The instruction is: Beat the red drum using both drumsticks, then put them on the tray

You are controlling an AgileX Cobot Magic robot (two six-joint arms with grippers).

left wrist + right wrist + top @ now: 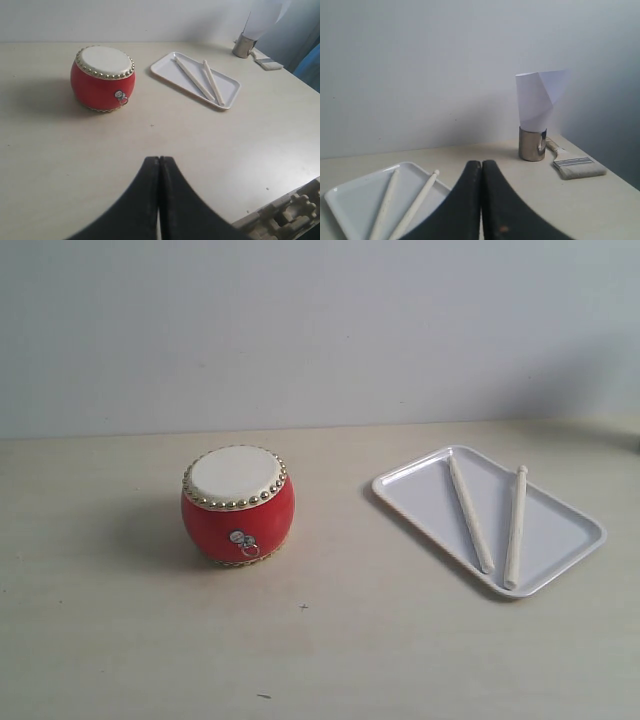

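The red drum point(238, 506) point(103, 77) stands upright on the table, cream skin up, metal ring facing the front. To its right lies the white tray point(568, 516) point(164, 71) point(347, 202). Both drumsticks rest inside it, one point(470, 512) point(194, 78) point(384, 205) beside the other point(516, 526) point(213, 82) point(417, 201), closer together at their near ends. My left gripper point(159, 159) is shut and empty, well back from the drum. My right gripper point(481, 162) is shut and empty, beside the tray. Neither gripper shows in the exterior view.
A metal cup point(532, 143) point(243, 45) holding a rolled white paper point(538, 99) stands at the table's far right. A paintbrush point(575, 165) point(265, 61) lies beside it. Dark grey-brown machinery point(290, 210) sits at the table edge near the left arm.
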